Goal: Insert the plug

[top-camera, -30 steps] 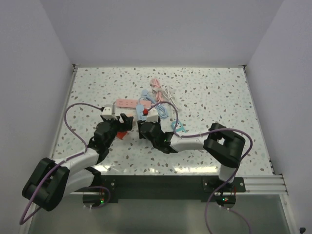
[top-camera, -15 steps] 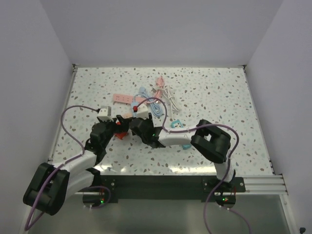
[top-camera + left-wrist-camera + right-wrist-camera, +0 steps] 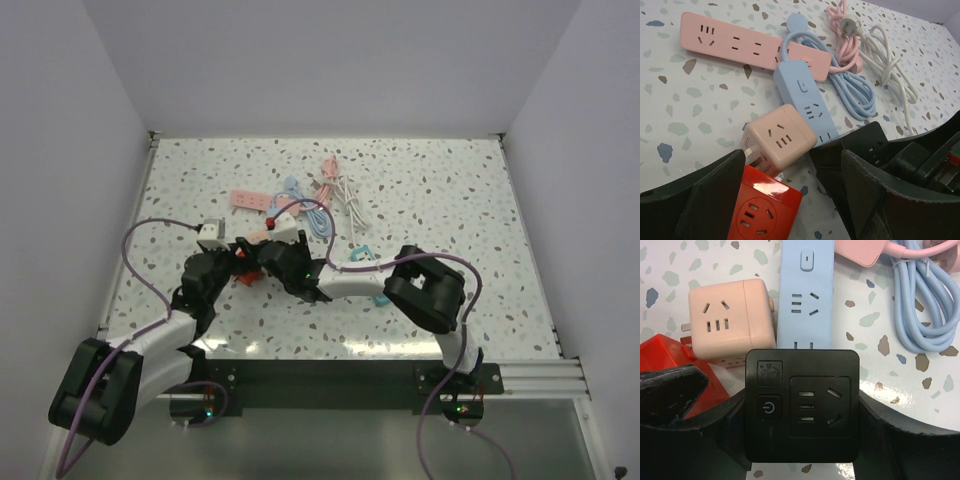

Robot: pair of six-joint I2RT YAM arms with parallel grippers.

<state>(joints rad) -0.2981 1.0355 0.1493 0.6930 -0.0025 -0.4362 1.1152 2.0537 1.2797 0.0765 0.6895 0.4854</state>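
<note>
The right gripper [image 3: 790,415] clamped the black adapter [image 3: 810,390], probably to bring its unseen prongs to a socket; the left gripper [image 3: 790,190] stood open astride the red cube [image 3: 765,212].

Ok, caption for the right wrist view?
Right wrist: fingers shut on a black socket cube, facing a pink adapter cube, a blue power strip and a red socket cube.

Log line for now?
left gripper open at red socket cube | right gripper shut on black adapter | pink adapter prongs exposed
</note>
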